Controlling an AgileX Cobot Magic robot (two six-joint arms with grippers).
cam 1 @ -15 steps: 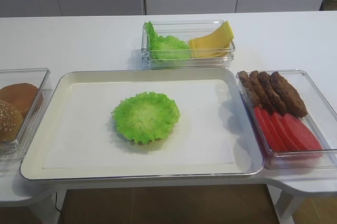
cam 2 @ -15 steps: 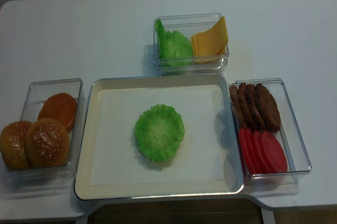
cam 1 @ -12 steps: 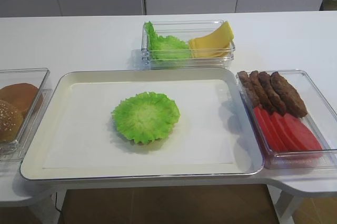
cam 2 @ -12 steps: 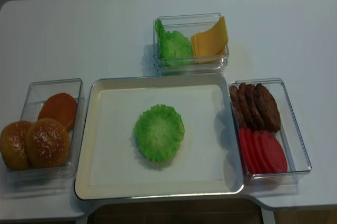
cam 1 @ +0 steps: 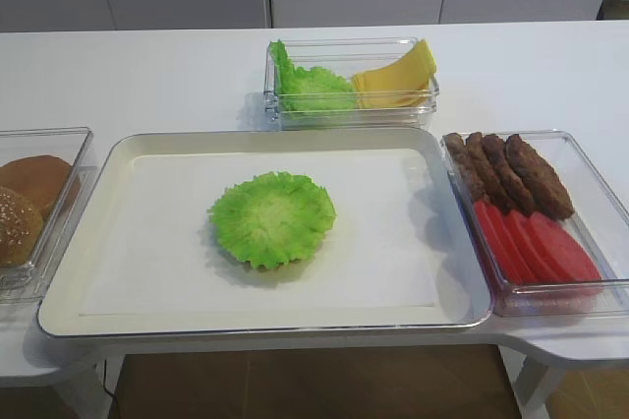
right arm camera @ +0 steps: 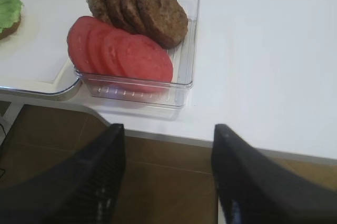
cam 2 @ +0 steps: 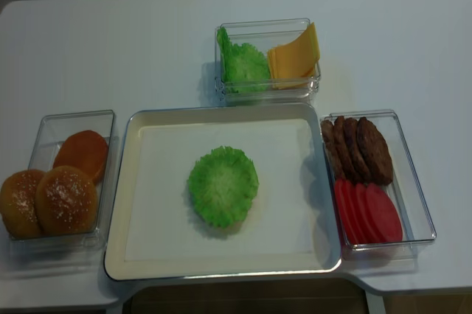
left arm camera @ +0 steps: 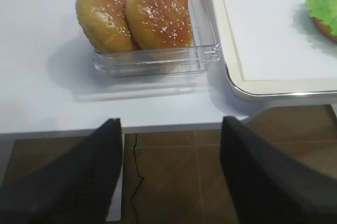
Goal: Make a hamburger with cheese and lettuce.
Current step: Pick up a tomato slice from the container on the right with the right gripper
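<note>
Now we judge cheese [cam 1: 395,75] comes next: it sits behind the tray's [cam 1: 295,140] lettuce [cam 1: 271,218], slightly right. Our right fingers [right arm camera: 247,182], spread and empty like the left fingers [left arm camera: 79,182], seem nearer.

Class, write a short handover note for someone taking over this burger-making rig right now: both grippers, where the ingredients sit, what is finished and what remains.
Left gripper: jaws open, empty, off the table edge near the clear bun box.
Right gripper: jaws open, empty, near the clear box of patties and tomato slices.
Done: the hamburger so far, topped by a ruffled bright-green leaf, lies mid-tray on the white tray.
Left: add pale-yellow square cheese slices, stacked in the far clear box beside spare ruffled green lettuce; then a sesame top bun.
</note>
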